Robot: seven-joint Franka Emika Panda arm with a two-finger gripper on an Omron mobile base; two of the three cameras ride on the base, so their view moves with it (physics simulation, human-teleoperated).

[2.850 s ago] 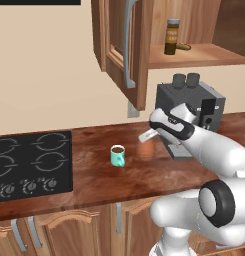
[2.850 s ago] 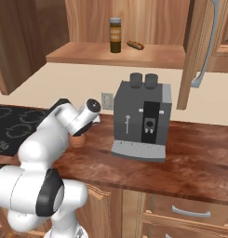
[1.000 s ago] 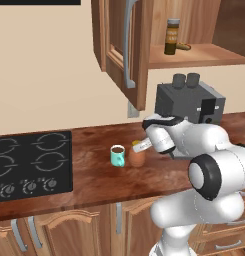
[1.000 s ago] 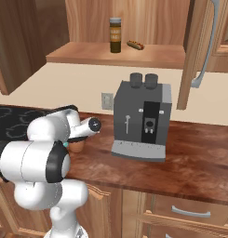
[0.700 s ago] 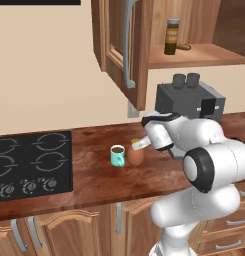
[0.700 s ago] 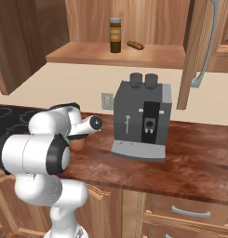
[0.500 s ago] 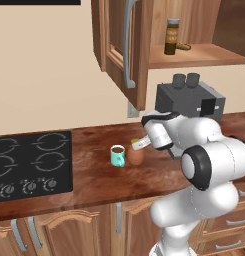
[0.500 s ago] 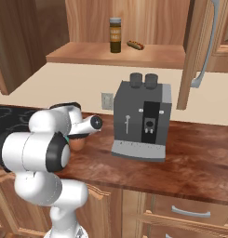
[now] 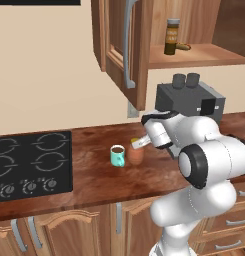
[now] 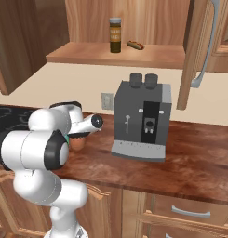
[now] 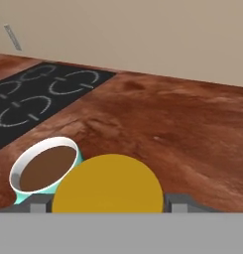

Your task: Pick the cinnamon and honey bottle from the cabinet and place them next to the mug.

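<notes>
The honey bottle point(image 9: 135, 157), a squat orange-brown jar with a yellow lid point(image 11: 108, 186), stands on the counter just right of the teal mug point(image 9: 117, 155) of dark liquid point(image 11: 46, 167). My gripper point(image 9: 139, 144) hangs right over the jar. Its fingertips point(image 11: 38, 204) sit on either side of the lid with a narrow gap showing, so it is open. The cinnamon point(image 9: 172, 36), a tall dark bottle with a grey cap point(image 10: 115, 35), stands on the shelf of the open cabinet point(image 9: 125, 50).
A small brown sausage-like item point(image 10: 134, 45) lies beside the cinnamon on the shelf. A grey coffee machine point(image 10: 141, 121) stands on the counter to the right of my arm. A black hob point(image 9: 29, 162) takes up the counter's left end.
The jar and mug have stayed where they were over the last second. My hand has held over the jar while the arm's elbow shifted slightly.
</notes>
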